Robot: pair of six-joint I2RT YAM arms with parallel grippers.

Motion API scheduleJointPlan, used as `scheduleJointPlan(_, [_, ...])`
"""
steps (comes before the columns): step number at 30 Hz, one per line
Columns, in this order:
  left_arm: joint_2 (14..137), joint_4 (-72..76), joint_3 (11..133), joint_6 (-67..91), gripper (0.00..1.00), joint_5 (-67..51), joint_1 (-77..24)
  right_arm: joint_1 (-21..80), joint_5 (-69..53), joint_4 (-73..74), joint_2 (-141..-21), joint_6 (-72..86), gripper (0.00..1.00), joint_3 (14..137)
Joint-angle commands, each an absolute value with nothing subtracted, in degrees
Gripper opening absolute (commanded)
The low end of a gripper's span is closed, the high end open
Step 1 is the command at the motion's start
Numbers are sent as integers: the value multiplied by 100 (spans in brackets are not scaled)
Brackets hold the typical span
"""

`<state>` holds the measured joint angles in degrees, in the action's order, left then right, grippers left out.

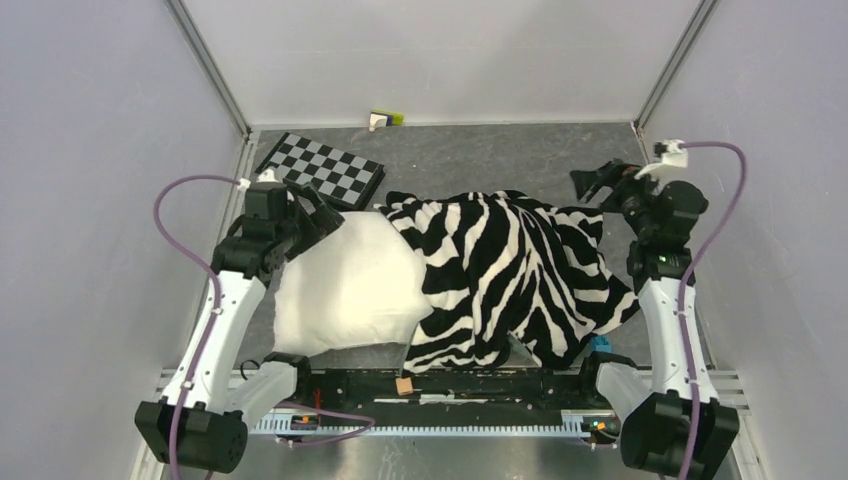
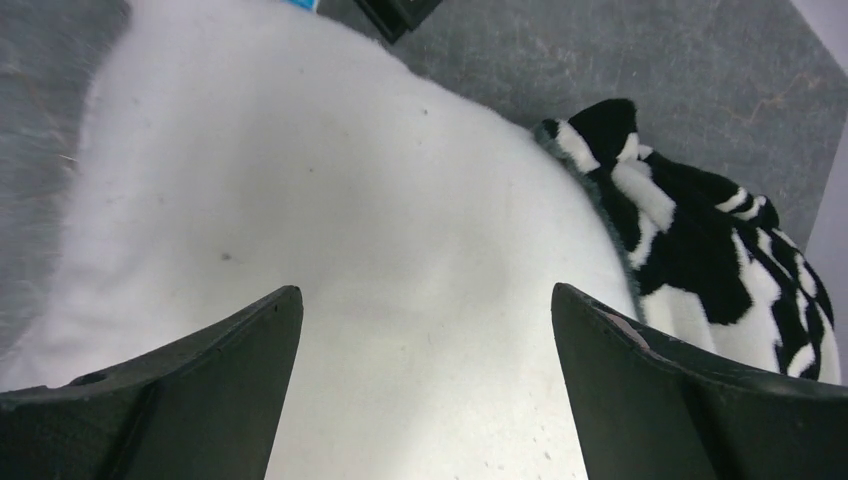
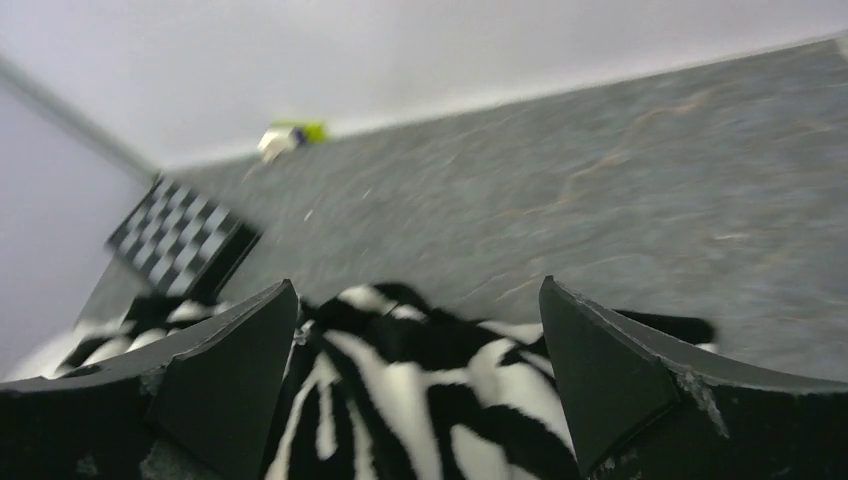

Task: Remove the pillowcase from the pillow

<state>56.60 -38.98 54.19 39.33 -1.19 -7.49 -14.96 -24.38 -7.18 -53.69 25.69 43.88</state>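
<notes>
Half the pillow bare; pillowcase bunched over its right end. Left gripper gapes above pillow, likely to pin it; right gripper spread, empty, over pillowcase.

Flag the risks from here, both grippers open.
1. The pillowcase laps over the pillow at its right end, and nothing is gripped. If the right gripper pulls before the left gripper pins the pillow, both may slide together.
2. The pillowcase is bunched in folds, so a pinch may catch only a loose fold, or the pillow too.
3. Its near edge lies by the base rail and could snag there.
</notes>
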Motion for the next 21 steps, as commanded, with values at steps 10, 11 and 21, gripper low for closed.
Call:
scheduleJointPlan(10, [5578, -4913, 5978, 2452, 100, 596, 330, 808, -2811, 826, -6248, 798, 98, 4832])
scheduleJointPlan(11, [5620, -4868, 5856, 2479, 100, 300, 533, 981, -2622, 945, -6276, 743, 98, 4850])
scheduleJointPlan(21, [6366, -3952, 4702, 3223, 100, -2629, 755, 1658, -1425, 1264, -6499, 599, 60, 4581])
